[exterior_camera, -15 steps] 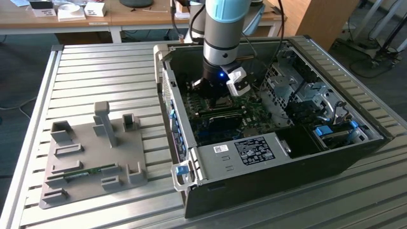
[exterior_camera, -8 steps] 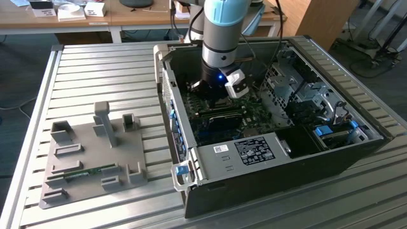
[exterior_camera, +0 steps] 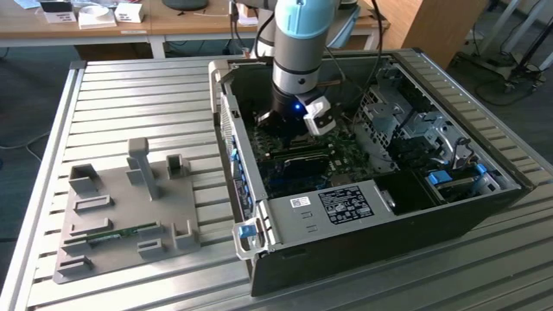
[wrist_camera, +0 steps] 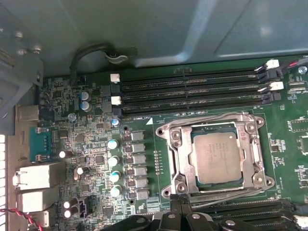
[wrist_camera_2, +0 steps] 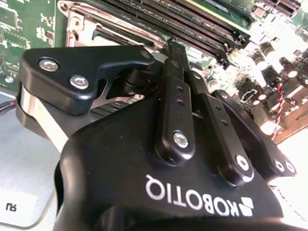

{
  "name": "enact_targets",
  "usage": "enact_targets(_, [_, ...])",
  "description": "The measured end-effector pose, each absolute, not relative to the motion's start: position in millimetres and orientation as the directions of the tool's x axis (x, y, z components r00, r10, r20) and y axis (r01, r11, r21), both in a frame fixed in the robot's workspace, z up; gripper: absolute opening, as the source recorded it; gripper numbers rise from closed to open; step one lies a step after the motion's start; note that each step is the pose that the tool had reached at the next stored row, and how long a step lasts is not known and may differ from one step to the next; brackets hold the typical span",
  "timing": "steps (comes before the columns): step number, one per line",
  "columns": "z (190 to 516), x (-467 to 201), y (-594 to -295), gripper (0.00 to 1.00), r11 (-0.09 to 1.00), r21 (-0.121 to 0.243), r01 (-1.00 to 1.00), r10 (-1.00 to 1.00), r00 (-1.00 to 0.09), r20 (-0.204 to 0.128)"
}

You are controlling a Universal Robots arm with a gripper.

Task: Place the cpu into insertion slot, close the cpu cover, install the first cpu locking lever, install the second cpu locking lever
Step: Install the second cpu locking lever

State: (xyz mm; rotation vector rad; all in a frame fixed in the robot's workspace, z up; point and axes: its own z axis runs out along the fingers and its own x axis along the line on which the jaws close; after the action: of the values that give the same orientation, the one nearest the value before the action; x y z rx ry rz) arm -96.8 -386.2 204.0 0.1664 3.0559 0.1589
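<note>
Currently the cpu sits in the insertion slot under the closed cpu cover; memory slots lie at 12 o'clock. Gripper fingers pressed together, holding nothing.

A slatted metal surface carries an open computer case lying on its side toward the exterior view's right. Well apart, toward that view's left, a flat grey fixture plate with upright holders rests on the slats, a small green circuit strip seated in it
</note>
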Motion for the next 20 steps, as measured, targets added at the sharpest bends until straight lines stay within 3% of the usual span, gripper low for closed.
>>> enact_targets(20, [198.8, -100.4, -386.2, 0.11, 0.988, 0.116, 0.104, 0.113, -0.991, -0.070])
